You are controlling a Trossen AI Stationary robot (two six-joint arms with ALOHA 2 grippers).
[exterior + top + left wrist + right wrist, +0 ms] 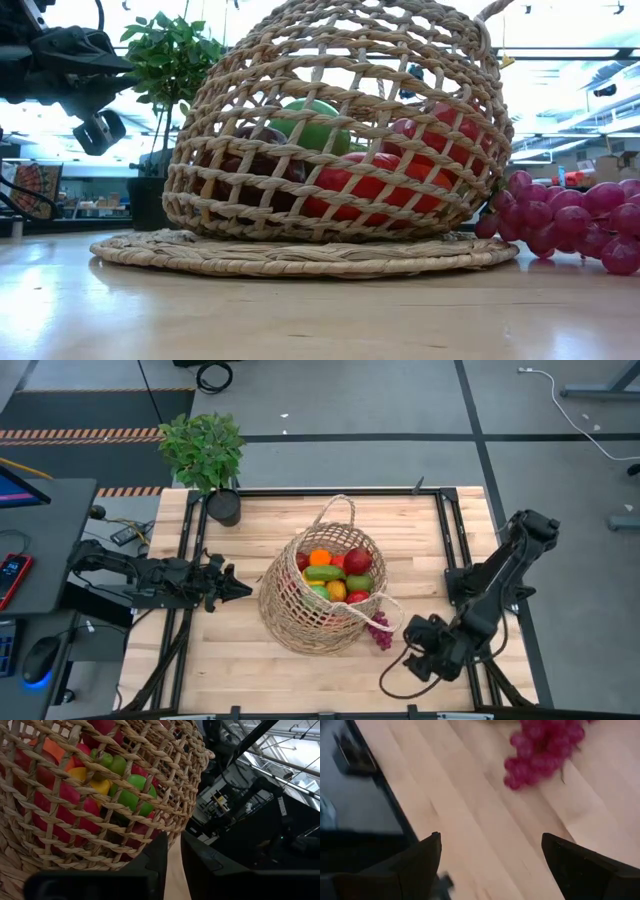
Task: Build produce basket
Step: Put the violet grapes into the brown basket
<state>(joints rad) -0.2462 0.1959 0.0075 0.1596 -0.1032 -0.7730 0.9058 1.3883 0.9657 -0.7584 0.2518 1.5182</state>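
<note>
The tan wicker basket (300, 610) stands mid-table, its mouth turned up and toward the far right. In it lie an orange (320, 557), a red apple (357, 560), a green cucumber (325, 573), a yellow pepper (337, 590) and other produce. Purple grapes (381, 630) lie on the table against the basket's right near side, and also show in the right wrist view (545, 750). My left gripper (238, 586) is shut, just left of the basket (75, 795), touching nothing. My right gripper (410, 645) is open and empty, right of the grapes and pointing at them.
A leafy plant (203, 450) in a black pot (224, 508) stands at the table's far left corner. Black frame rails (450, 530) run along the table's sides. Bare wood lies between my right gripper and the grapes.
</note>
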